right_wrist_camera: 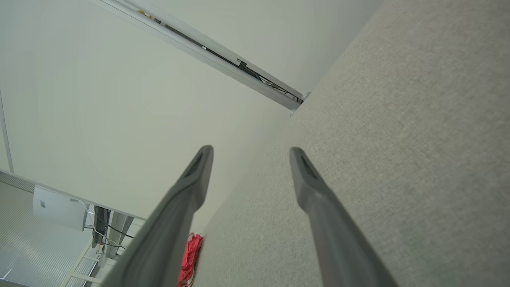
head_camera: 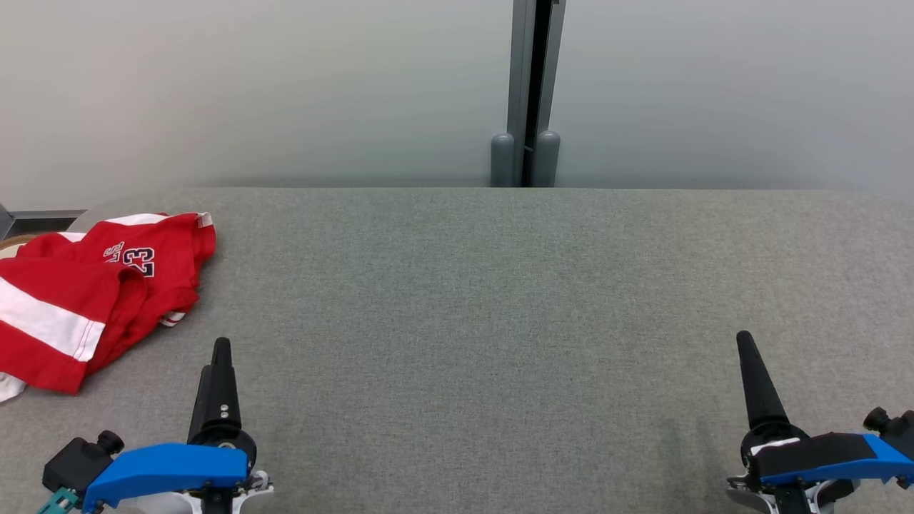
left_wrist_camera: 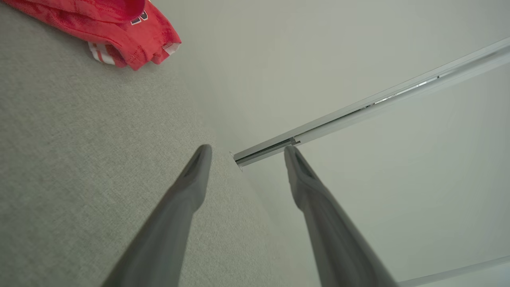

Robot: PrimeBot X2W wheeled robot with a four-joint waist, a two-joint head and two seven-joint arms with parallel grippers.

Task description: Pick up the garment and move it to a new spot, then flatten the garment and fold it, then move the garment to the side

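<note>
The garment (head_camera: 93, 285) is a red jersey with white stripes and the number 23, lying crumpled at the far left of the grey table (head_camera: 471, 300), partly over its left edge. Its corner shows at the top left of the left wrist view (left_wrist_camera: 131, 36) and as a small red patch low in the right wrist view (right_wrist_camera: 190, 255). My left gripper (head_camera: 220, 350) hovers at the lower left, just right of the garment and apart from it, open and empty (left_wrist_camera: 247, 153). My right gripper (head_camera: 746, 343) stands at the lower right, open and empty (right_wrist_camera: 251, 153), far from the garment.
A pale partition wall runs behind the table, with a grey vertical post (head_camera: 527, 93) at its middle. The table's grey felt top stretches wide between the two grippers. Beyond the table's left end, white equipment and cables (right_wrist_camera: 79, 215) stand on the floor.
</note>
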